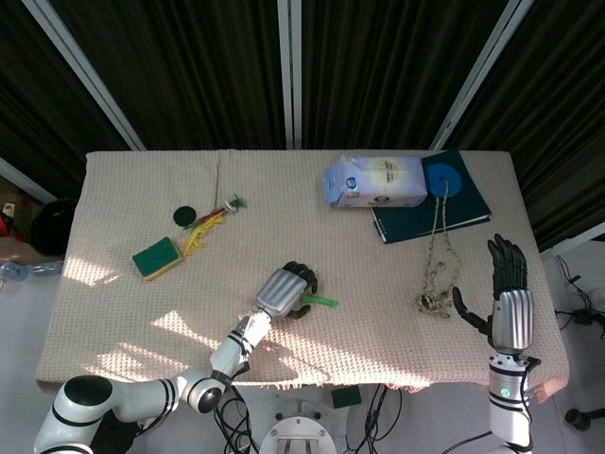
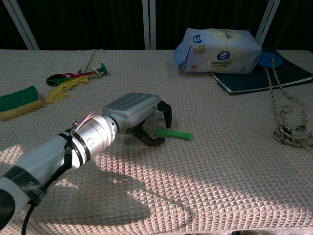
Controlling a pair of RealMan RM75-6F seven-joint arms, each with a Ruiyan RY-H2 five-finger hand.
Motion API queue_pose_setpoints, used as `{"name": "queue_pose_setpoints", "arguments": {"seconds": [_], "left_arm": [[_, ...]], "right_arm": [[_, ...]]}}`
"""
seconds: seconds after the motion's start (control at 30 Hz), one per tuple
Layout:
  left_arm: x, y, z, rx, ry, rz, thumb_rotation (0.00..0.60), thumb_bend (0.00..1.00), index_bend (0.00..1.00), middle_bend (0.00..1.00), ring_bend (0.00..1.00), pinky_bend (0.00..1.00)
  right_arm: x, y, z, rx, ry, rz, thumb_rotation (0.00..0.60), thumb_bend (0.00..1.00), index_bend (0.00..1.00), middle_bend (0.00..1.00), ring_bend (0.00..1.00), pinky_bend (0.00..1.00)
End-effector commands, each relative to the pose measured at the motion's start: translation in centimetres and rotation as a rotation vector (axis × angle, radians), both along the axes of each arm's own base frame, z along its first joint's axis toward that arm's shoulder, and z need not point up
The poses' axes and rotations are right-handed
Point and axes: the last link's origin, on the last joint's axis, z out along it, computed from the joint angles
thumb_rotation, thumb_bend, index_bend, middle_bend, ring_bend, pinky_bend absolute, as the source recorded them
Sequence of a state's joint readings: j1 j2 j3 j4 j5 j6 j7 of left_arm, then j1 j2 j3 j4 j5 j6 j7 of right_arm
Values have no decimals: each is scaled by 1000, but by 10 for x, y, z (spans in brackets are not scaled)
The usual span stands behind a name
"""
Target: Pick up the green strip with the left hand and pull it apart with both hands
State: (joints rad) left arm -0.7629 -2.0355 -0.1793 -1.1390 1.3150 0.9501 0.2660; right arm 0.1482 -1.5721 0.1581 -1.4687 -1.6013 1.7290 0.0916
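Left hand (image 2: 139,113) arched, fingers curled, over the near end of the green strip (image 2: 174,133), which lies on the table cloth (image 2: 220,161); contact indiscernible. Strip extends toward 3 o'clock. Right hand (image 1: 506,293) upright, fingers spread, empty.

A desk (image 1: 113,199) under a beige waffle-weave cloth stood before dark ribbed panels (image 1: 388,66) (split by pale bars), sunlight patching its near side.
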Motion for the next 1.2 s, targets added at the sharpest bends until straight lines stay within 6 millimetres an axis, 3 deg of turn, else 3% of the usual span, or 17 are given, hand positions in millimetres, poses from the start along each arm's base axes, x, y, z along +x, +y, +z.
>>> {"name": "queue_pose_setpoints", "arguments": {"seconds": [0.03,1.2], "left_arm": [[0,1,-1,-1,4,-2,568,282,455,323,230,216],[3,5,-6,-16,29,-4,584,346,522,327,230,216]], "right_arm": [[0,-1,-1,3,5,0,600,296,0,0,0,0],[-4,-1,-6,32,16,-9,600,296,0,0,0,0]]}}
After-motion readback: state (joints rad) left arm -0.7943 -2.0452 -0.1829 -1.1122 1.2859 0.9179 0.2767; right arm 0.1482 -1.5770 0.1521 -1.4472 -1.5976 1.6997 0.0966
